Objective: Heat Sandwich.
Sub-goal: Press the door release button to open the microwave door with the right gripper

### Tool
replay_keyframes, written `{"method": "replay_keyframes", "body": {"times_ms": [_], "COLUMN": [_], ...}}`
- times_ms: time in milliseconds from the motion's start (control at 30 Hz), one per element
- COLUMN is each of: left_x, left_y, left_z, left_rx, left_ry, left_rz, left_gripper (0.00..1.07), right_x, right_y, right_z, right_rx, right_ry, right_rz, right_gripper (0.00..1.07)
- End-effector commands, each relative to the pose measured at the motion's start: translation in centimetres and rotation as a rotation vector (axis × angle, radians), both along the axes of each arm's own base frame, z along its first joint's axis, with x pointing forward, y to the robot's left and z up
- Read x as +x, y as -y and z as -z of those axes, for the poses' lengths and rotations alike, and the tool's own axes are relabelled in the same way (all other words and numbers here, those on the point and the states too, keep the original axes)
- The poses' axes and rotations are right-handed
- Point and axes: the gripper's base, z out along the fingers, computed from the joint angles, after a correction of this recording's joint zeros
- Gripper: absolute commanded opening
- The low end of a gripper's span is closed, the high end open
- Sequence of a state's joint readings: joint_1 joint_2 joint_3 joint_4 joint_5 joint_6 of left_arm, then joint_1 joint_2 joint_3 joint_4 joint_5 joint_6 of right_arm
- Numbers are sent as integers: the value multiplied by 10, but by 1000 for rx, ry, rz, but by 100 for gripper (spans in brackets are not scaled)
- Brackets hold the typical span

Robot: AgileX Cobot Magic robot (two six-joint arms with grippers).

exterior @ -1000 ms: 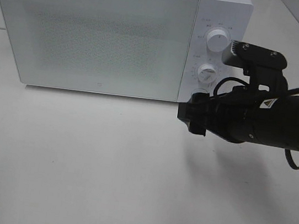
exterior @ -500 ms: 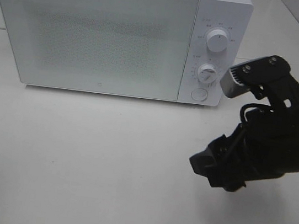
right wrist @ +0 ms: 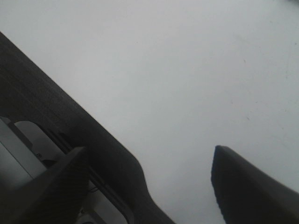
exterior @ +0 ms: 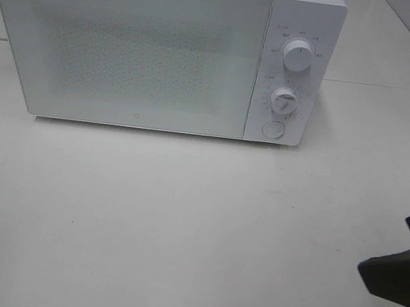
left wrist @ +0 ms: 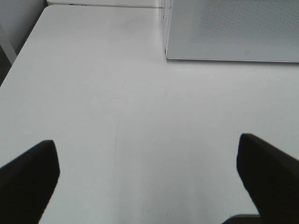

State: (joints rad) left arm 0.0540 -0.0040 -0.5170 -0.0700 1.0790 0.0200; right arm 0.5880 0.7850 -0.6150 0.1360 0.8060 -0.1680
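No view shows the sandwich. The white microwave (exterior: 128,51) stands at the back of the table with its door shut. Only the tips of my right gripper (exterior: 394,245) enter the exterior view at the right edge, well away from the microwave. In the right wrist view the right gripper (right wrist: 148,150) is open over bare white table, nothing between its fingers. My left gripper (left wrist: 145,142) is wide open and empty above the table, with the microwave's lower corner (left wrist: 233,28) ahead of it.
The microwave's control panel carries two round knobs (exterior: 298,56) (exterior: 283,100) and a round button (exterior: 273,128). A dark band (right wrist: 56,98) crosses the right wrist view beside the white surface. The table's left edge (left wrist: 18,51) shows in the left wrist view.
My right arm has pulled back from the microwave's control panel, moving up and to the right until only its tips show. Its jaws stayed open. The left gripper has not changed.
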Motion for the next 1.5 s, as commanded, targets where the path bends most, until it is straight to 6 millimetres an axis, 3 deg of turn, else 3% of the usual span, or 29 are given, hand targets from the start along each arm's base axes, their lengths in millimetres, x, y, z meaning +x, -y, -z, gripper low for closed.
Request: {"method": "replay_keyframes", "body": {"times_ms": [33,400,500,833,967,1133,1300,1500], "left_x": [-4,-4,-4,-4,-4,-4,-4,-4], "left_y": [0,0,0,0,0,0,0,0], "left_z": [0,0,0,0,0,0,0,0], "left_rx": [-3,-3,-3,-3,-3,-3,-3,-3], "left_ry": [33,33,33,33,33,33,33,33], "left_rz": [-1,-1,-1,-1,-1,-1,-1,-1], "left_gripper": [98,98,98,98,98,98,98,98], "right_x": [-15,-60,-73,-95,-99,-102,-105,-113], "right_y": [11,45,61,86,88,88,88,87], "right_z": [-14,-26,-26,-27,-24,-4,-2,2], "right_rx": [22,42,32,53,73,71,119,128], "right_ry": [31,96,134,270,324,344,468,500], "right_rz": [7,53,133,425,493,576,660,706], "right_gripper": [71,71,71,71,71,71,71,71]}}
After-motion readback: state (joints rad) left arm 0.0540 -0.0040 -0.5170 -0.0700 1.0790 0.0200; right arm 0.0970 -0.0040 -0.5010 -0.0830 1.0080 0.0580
